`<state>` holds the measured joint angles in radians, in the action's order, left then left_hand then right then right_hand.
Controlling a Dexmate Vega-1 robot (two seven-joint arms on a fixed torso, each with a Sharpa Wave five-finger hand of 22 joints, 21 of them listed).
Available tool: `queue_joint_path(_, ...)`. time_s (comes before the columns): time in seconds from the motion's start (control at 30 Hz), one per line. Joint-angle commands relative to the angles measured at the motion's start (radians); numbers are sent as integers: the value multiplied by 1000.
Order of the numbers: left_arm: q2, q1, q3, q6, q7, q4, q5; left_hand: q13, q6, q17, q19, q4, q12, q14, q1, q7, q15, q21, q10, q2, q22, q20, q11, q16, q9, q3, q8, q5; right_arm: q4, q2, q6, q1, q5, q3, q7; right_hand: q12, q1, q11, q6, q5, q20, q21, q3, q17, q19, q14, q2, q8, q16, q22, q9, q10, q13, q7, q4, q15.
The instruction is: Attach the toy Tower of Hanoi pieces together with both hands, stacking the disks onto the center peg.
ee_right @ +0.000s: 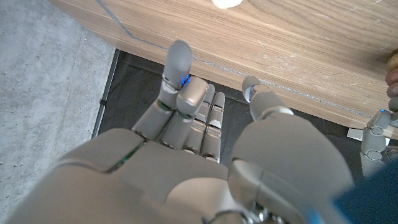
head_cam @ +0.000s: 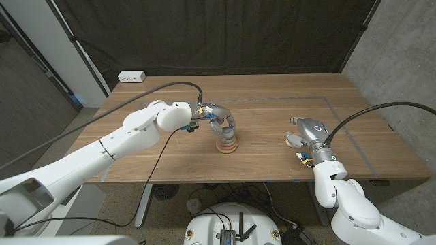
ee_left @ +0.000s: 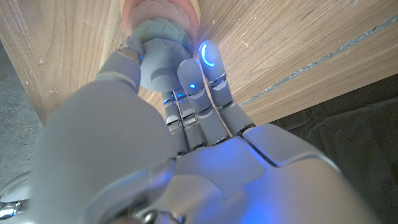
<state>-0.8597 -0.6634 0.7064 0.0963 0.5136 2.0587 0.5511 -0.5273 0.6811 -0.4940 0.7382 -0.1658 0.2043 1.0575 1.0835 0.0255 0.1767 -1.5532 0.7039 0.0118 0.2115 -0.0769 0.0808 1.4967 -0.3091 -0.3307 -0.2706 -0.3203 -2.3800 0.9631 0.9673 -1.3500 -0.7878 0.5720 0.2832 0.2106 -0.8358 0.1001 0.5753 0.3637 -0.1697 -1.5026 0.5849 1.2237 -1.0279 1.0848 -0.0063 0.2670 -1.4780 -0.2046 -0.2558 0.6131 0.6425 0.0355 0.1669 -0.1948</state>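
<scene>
The stack of disks (head_cam: pixel 227 144) stands mid-table, with salmon and orange disks at the bottom. My left hand (head_cam: pixel 219 124) reaches over it from the left and pinches a grey-blue scalloped disk (ee_left: pixel 163 46) between thumb and fingers, right on top of a green disk. My right hand (head_cam: pixel 304 131) is at the table's right side with its fingers apart, holding nothing. A small pale piece (head_cam: pixel 294 141) lies on the table just by that hand, and the pale piece (ee_right: pixel 227 2) also shows beyond the fingertips in the right wrist view.
A white power strip (head_cam: pixel 132 77) lies at the table's back left corner. A thin taped line (head_cam: pixel 340 112) marks a rectangle across most of the wooden table (head_cam: pixel 272 102). A black curtain hangs behind.
</scene>
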Motion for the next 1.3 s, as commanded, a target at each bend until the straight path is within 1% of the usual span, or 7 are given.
queue_joint_path(0.03,13,-5,8,-6,-9,-19,5,-179,11,-4,8,1,1,4,9,-2,43,-6,114,-6,4,-134,107,-2,-5,3,1,-9,-7,9,12,0,6,1,2,-3,-1,0,7,8,-50,-7,7,-1,-6,2,4,-3,-1,-1,-3,6,1,1,-4,-23)
queue_joint_path(0.53,8,-7,4,-6,-8,-17,-1,-179,9,-2,6,2,-1,3,7,-3,43,-5,111,-5,3,-134,107,-5,-6,7,5,-9,-5,10,9,3,17,2,12,-3,2,2,9,10,-50,-6,9,2,-6,5,5,-3,-6,0,-3,8,1,0,-4,-23)
queue_joint_path(0.67,5,2,8,0,12,-12,8,-181,-8,-5,4,3,-7,2,2,-5,43,-4,91,0,3,-133,103,-5,-7,11,14,-9,-1,6,4,1,25,-1,22,-3,2,0,9,10,-50,-6,9,0,-6,3,5,-3,-5,0,-3,9,2,1,-4,-23)
queue_joint_path(0.97,3,7,8,15,25,2,35,-182,-80,21,-10,8,-25,-22,-25,-4,43,0,-1,19,0,-132,88,-31,-6,31,46,-10,0,9,0,-3,36,-5,34,-6,5,-1,9,10,-50,-6,9,2,-7,6,5,-4,-8,0,-3,4,2,0,-4,-23)
queue_joint_path(1.03,1,4,4,19,22,6,37,-177,-102,28,-12,9,-32,-24,-33,-10,43,0,-42,26,0,-132,76,-34,-4,38,54,-9,0,8,2,-3,37,-5,35,-5,5,-1,9,10,-50,-6,10,0,-7,3,6,-4,-6,0,-3,5,2,-1,-4,-23)
queue_joint_path(1.13,0,5,2,21,25,8,38,-173,-129,33,-18,11,-31,-25,-42,-17,43,2,-64,31,-1,-131,74,-36,-3,44,64,-9,0,10,-1,-2,40,-5,37,-5,6,-1,9,10,-50,-6,10,1,-7,4,6,-4,-8,0,-3,5,2,-1,-4,-23)
queue_joint_path(1.3,-2,9,5,23,41,10,44,-167,-161,40,-27,13,-31,-33,-54,-29,43,5,-104,37,-2,-130,54,-41,0,52,72,-9,-2,13,0,1,42,-4,35,-5,7,-3,10,11,-50,-6,10,1,-7,4,6,-4,-7,0,-3,8,2,0,-4,-23)
